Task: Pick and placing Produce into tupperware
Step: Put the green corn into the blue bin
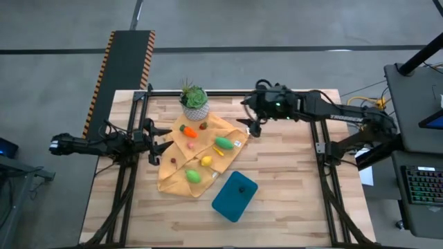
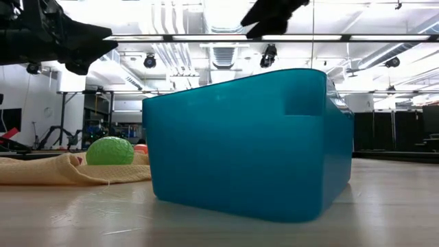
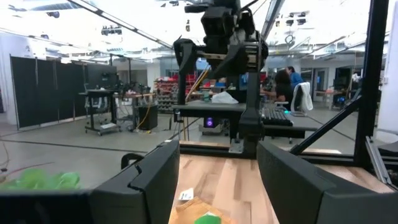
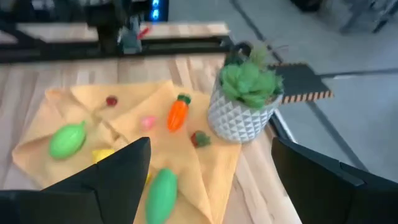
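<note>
**Produce Handling: Grip Points and Blind Spots**

The produce (image 1: 221, 142) lies scattered on the yellow cloth (image 1: 173, 176); the tupperware (image 1: 234, 196) sits just beside it. The pieces look light, rigid and smooth (likely slippery): grip the carrot (image 4: 177, 114) across its middle. The right gripper (image 1: 252, 126) hovers spread wide, empty. The left gripper (image 1: 160, 141) is parted, holding nothing. In the low view the tupperware hides most pieces.

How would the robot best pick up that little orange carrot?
Probably from straight above, pinching the carrot across its thick orange middle. It lies flat on the yellow cloth, tapered, so the middle gives the steadiest hold; the potted plant crowds its leafy end.
</note>
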Controlling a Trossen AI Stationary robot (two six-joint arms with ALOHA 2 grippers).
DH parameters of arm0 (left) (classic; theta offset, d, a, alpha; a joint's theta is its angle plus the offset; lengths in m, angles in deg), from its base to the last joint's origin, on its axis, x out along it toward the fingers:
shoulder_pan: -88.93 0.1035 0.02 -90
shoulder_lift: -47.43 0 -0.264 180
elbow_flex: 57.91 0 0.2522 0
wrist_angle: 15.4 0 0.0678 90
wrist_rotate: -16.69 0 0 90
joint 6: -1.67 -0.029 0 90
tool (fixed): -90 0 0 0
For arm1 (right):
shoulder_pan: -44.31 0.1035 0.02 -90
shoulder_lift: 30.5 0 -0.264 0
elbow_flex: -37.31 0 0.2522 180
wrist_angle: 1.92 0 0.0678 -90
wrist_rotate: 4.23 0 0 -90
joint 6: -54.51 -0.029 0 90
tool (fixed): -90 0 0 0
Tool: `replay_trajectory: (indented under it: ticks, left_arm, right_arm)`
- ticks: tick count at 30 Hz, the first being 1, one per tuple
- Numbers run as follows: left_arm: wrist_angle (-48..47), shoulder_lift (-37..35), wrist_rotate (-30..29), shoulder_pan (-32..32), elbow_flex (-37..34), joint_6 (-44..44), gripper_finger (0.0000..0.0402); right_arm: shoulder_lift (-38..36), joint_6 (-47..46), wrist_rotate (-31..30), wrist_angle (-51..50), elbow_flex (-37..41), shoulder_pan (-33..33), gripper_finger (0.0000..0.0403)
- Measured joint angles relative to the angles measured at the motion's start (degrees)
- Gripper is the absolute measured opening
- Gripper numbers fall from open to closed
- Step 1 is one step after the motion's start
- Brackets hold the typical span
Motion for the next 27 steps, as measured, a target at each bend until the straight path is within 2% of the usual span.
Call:
replay_trajectory:
  ticks: [5, 11, 15, 27]
  left_arm:
    - [0.0, 0.1, -0.4, 0.0, 0.0, 0.0, 0.0202]
    - [0.0, 0.2, -0.6, 0.0, 0.0, 0.0, 0.0202]
    - [0.0, 0.3, -0.8, 0.0, 0.0, 0.0, 0.0202]
    - [-0.5, 0.3, -0.8, 0.0, 0.0, 0.0, 0.0202]
  right_arm:
    - [8.0, 2.4, 0.7, -8.0, -9.3, 0.0, 0.0327]
    - [16.9, 4.1, 7.2, -14.6, -17.5, -0.9, 0.0327]
    - [21.0, 4.9, 7.8, -16.3, -19.2, -1.8, 0.0327]
    - [28.7, 2.6, 14.8, -17.2, -19.1, -3.9, 0.0327]
